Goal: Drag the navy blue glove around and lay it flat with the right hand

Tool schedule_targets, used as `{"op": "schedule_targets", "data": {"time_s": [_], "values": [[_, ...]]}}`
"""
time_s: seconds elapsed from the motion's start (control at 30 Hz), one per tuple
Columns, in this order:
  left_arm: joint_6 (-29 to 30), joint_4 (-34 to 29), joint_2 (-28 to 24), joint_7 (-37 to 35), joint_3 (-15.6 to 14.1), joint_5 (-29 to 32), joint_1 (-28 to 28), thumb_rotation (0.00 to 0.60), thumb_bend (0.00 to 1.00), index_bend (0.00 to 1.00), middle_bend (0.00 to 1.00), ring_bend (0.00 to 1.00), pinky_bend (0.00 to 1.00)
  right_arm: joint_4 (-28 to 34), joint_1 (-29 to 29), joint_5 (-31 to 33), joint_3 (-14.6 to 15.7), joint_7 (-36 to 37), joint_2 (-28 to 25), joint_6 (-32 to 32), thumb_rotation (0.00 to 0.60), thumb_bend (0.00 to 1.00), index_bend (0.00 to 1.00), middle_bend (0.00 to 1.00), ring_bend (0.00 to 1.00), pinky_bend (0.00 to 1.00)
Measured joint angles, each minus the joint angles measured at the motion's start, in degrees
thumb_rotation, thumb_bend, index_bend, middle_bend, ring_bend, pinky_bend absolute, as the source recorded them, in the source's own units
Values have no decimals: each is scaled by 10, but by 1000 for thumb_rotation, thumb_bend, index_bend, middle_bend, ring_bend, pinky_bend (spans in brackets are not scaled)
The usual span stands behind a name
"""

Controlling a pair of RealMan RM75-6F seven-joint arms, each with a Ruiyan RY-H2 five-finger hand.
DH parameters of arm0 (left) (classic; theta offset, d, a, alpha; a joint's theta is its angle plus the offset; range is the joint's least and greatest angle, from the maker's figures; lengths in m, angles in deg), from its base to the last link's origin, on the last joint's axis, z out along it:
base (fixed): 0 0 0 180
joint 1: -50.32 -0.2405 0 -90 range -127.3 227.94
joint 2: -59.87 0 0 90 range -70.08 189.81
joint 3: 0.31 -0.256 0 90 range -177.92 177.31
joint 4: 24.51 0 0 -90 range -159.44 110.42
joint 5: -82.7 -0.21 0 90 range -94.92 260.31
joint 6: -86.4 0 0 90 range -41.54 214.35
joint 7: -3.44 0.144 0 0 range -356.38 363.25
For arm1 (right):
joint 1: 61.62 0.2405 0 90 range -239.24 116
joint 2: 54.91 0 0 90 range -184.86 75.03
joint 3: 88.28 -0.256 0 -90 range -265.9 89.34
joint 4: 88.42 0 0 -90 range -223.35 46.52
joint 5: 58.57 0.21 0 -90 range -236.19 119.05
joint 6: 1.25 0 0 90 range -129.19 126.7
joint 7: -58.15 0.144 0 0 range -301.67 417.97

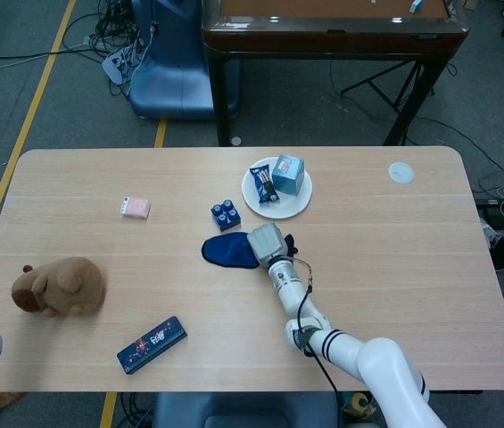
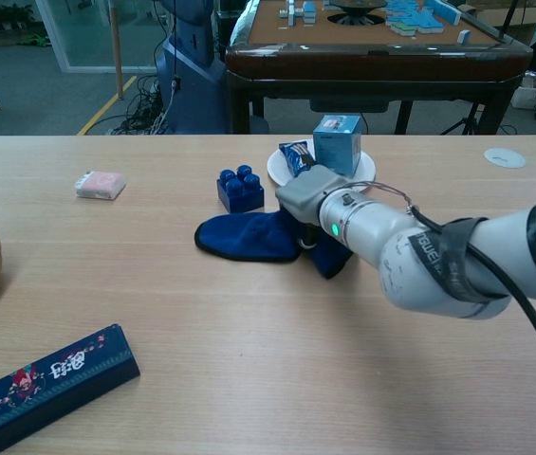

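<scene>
Chest view has my right hand (image 2: 307,197) pressed down on the glove (image 2: 249,237), fingers hidden so I can't tell the grip, and I worry another drag sweeps it into the blocks (image 2: 240,189) just beyond or bunches it.

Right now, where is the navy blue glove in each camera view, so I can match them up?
Head view: navy blue glove lies mid-table, just left of the right hand.
Chest view: glove at centre, left of the right hand.
Shared landmark: the blue toy brick block just behind it.
</scene>
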Motion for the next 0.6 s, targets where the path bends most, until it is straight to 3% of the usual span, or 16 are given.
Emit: {"op": "schedule_targets", "data": {"time_s": [0.33, 0.6], "values": [[0, -1, -1, 0, 0, -1, -1, 600, 411, 230, 127, 188, 170, 5, 13, -14, -3, 9, 22, -18, 600, 825, 754, 601, 634, 852], [-2, 0, 0, 1, 0, -2, 0, 600, 411, 229, 127, 188, 170, 71, 4, -42, 12, 33, 8, -26, 600, 826, 753, 602, 634, 852]]}}
